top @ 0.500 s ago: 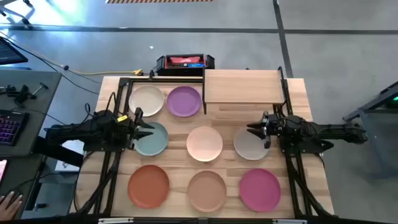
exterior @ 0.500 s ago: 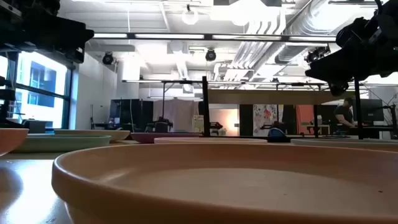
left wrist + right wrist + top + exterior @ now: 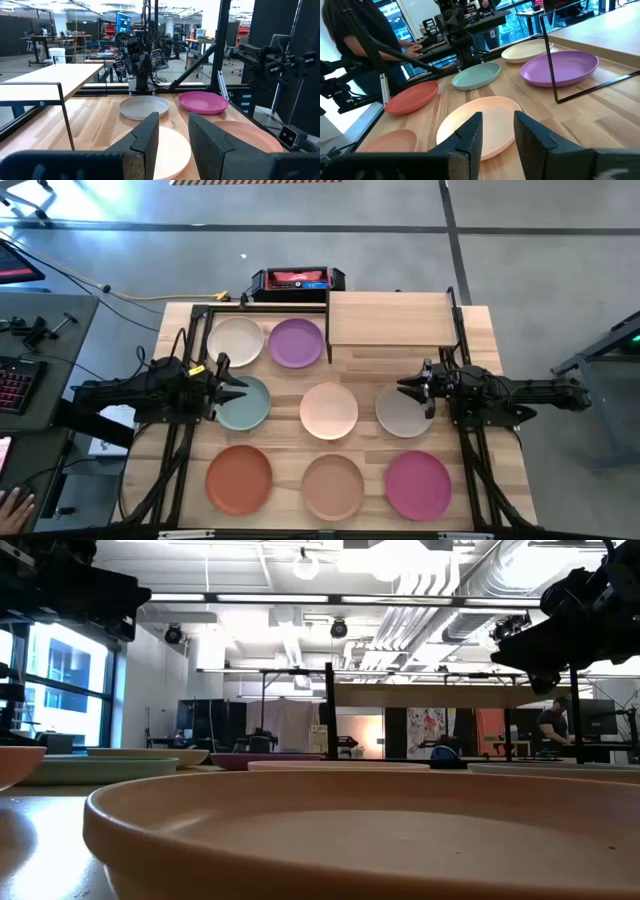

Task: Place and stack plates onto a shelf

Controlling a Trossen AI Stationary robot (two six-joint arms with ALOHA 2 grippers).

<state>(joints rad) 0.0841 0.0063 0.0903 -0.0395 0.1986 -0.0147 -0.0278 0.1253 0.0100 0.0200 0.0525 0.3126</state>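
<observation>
Eight plates lie flat on the tabletop: cream (image 3: 236, 340), purple (image 3: 296, 342), pale teal (image 3: 250, 408), pale pink (image 3: 329, 409), grey (image 3: 400, 416), rust orange (image 3: 239, 478), tan (image 3: 333, 485) and magenta (image 3: 418, 483). The shelf (image 3: 390, 318) stands on its black legs at the far right with nothing on its board. My left gripper (image 3: 238, 386) hovers open over the teal plate's left part, pointing toward the table's right. My right gripper (image 3: 407, 389) hovers open over the grey plate's far right rim, pointing toward the table's left. Nothing is between either pair of fingers (image 3: 145, 142) (image 3: 470, 137).
Black frame bars (image 3: 178, 450) (image 3: 478, 460) run along the table's left and right sides under the arms. A red-and-black box (image 3: 297, 280) sits beyond the far edge. A person stands beyond the left side (image 3: 360, 35); a hand (image 3: 15, 502) shows at the near left.
</observation>
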